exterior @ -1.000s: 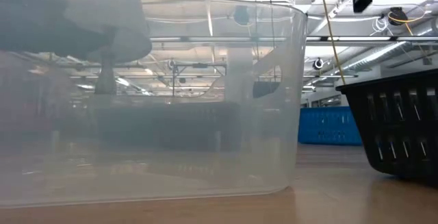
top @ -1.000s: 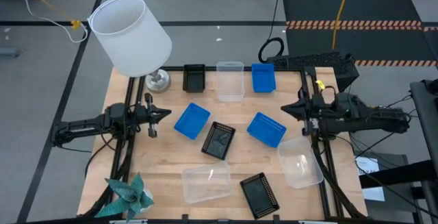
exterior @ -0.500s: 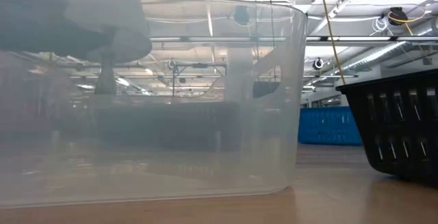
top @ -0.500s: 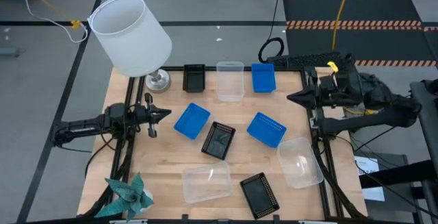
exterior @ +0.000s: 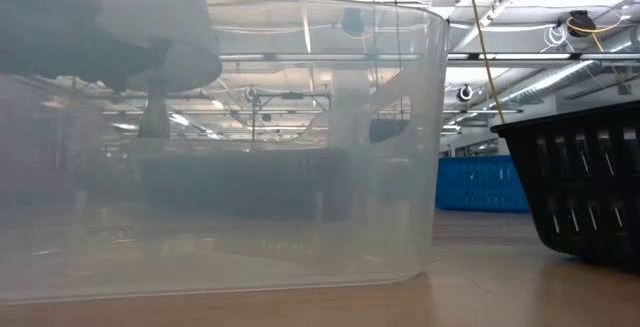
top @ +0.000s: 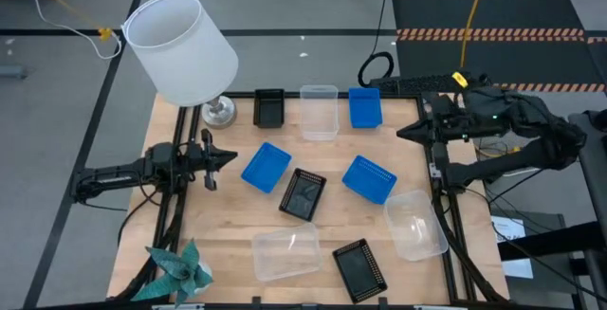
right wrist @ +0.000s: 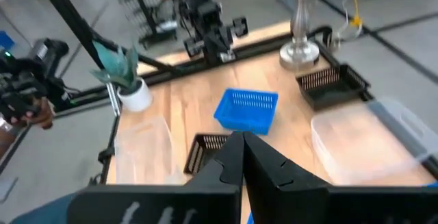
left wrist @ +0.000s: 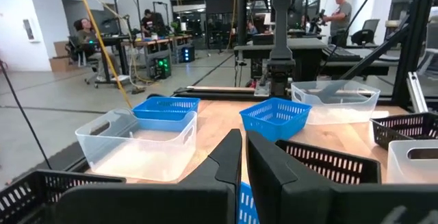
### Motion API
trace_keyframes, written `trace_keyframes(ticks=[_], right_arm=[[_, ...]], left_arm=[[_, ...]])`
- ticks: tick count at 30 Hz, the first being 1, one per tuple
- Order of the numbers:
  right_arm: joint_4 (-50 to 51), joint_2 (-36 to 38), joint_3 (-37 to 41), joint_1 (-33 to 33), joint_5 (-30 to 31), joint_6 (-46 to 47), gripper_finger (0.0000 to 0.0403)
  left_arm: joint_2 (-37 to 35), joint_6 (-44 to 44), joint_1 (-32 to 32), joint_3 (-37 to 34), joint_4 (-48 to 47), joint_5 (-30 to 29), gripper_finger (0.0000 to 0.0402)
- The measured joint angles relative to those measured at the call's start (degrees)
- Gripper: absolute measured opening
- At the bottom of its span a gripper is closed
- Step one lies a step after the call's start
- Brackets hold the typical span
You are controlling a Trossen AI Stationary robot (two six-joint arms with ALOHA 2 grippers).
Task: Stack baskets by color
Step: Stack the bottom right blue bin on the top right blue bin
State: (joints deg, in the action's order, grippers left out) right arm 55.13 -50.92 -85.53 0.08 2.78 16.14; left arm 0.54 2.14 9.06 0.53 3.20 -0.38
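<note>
Overhead view, left to right. The left gripper [top: 228, 157] is seen at centre left of the frame, fingers nearly together and empty; the nearest blue basket [top: 266, 167] lies just to its right, not touched. The right gripper [top: 402, 132] is seen at right of centre, above the table's right edge, fingers pressed shut on nothing; a second blue basket [top: 369, 178] lies below and to its left, apart from it, and a third blue basket [top: 364, 107] lies above and to its left, in the upper row.

Nine baskets are counted, none stacked. Three are blue. Three are black: one black basket [top: 269, 107] in the upper row, one [top: 303, 194] at centre, one [top: 360, 269] at lower centre. Three are clear: one clear basket [top: 319, 111] in the upper row, one [top: 285, 254] at lower centre, one [top: 415, 224] at lower right.

A white lampshade [top: 180, 48] is seen at upper left, and a teal potted plant at lower left of the wooden table [top: 228, 215].

Compared with the frame one second earlier, the right gripper has been shifted toward the upper part of the frame, and its arm is now bent farther up and to the right. The left arm and all baskets are unchanged.
</note>
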Motion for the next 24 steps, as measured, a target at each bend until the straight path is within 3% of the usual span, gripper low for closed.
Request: trace_keyframes(ticks=[13, 18, 24], right_arm=[[12.1, -5.7, -1.7, 0.0, 0.4, -0.9, 0.0], [12.0, -7.2, -1.7, 0.0, 0.4, -0.3, 0.0], [12.0, -8.1, -1.7, 0.0, 0.4, 3.0, 0.0]], left_arm=[[0.0, -6.7, 0.0, 0.6, -0.2, 0.5, 0.0026], [2.2, -7.2, -0.8, 6.8, -1.2, 2.8, 0.0026], [10.6, -5.6, -2.6, 16.7, -8.3, 2.9, 0.0026]])
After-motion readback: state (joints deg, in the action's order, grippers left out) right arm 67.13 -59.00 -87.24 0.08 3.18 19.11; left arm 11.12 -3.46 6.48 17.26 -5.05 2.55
